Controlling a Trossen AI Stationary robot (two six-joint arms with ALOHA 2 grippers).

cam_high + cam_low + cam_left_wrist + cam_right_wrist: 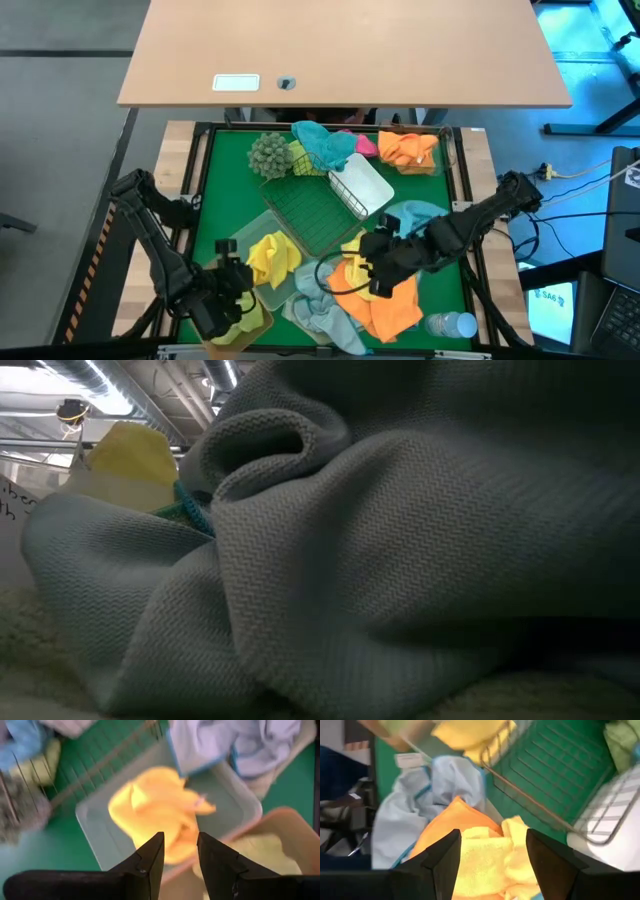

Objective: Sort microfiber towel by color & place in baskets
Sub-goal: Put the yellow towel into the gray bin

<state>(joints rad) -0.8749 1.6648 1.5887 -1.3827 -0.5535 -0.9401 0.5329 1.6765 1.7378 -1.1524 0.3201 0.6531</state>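
The left gripper [179, 857] hangs at the bench's near-left corner, fingers apart and empty above a yellow towel [271, 256] lying in the frosted basket [95, 827]. Near the near-right edge, the right gripper [492, 852], fingers spread, poises over yellow and orange towels [385, 305] for a pick.

- The yellow towel [160, 815] is soft napped cloth, lying in a frosted, smooth plastic basket [95, 835].
- The pale blue towel [400, 580] shows a fine woven zigzag rib, matt.
- The brown basket [310, 215] is thin wire mesh.
- The table mat [225, 190] is flat, matt green.
- The far desk [340, 45] has a smooth wood-look top.
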